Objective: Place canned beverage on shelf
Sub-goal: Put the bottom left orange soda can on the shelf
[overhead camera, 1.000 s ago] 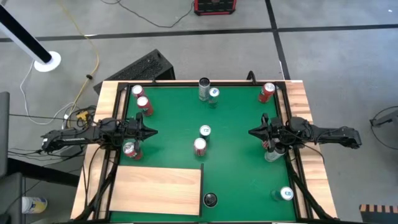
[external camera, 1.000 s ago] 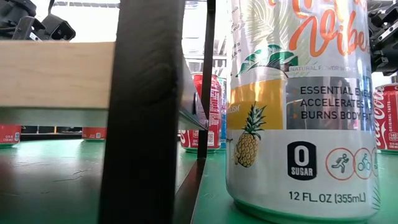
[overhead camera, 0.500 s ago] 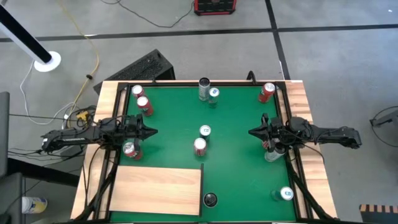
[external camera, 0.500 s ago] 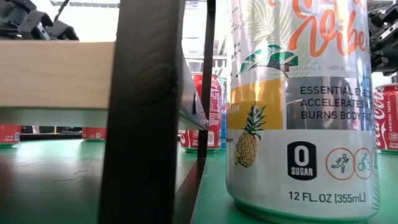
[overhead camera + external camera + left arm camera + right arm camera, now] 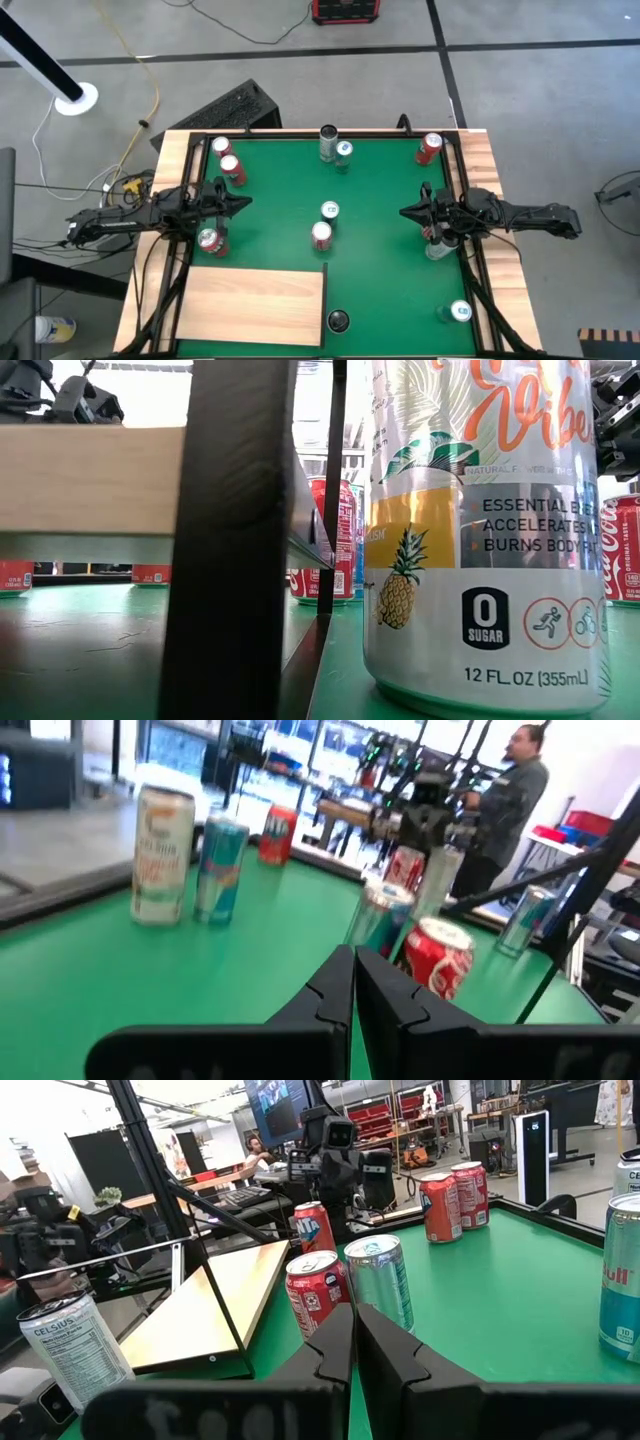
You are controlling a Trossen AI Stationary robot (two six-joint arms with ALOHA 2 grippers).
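Both arms are hovering at mid-tabletop, each reaching in from its own side, and neither is carrying anything. The left gripper (image 5: 236, 204) is pointing inward over the green mat (image 5: 380, 190) with its jaws pressed together on nothing; the right gripper (image 5: 408, 212) is mirroring it from the far side, its jaws likewise together and empty.

The shelf (image 5: 255, 305), a pale wooden board raised on dark posts, is sitting at the near-left corner of the mat, on the left arm's side, with nothing resting on its top.

Cans are standing upright all over the mat, long axes vertical. The closest one to the left gripper is the red can (image 5: 210, 240) just beside and slightly shelf-ward of the jaws, between them and the board. The right gripper has a silver can (image 5: 437, 247) just beside it, but that one is well apart from the shelf. Two more, a teal-topped can (image 5: 330, 211) and a red-and-white can (image 5: 321, 235), are standing between the arms.

Judged from this, the left arm looks better placed: its nearest can and the shelf both lie the same way.
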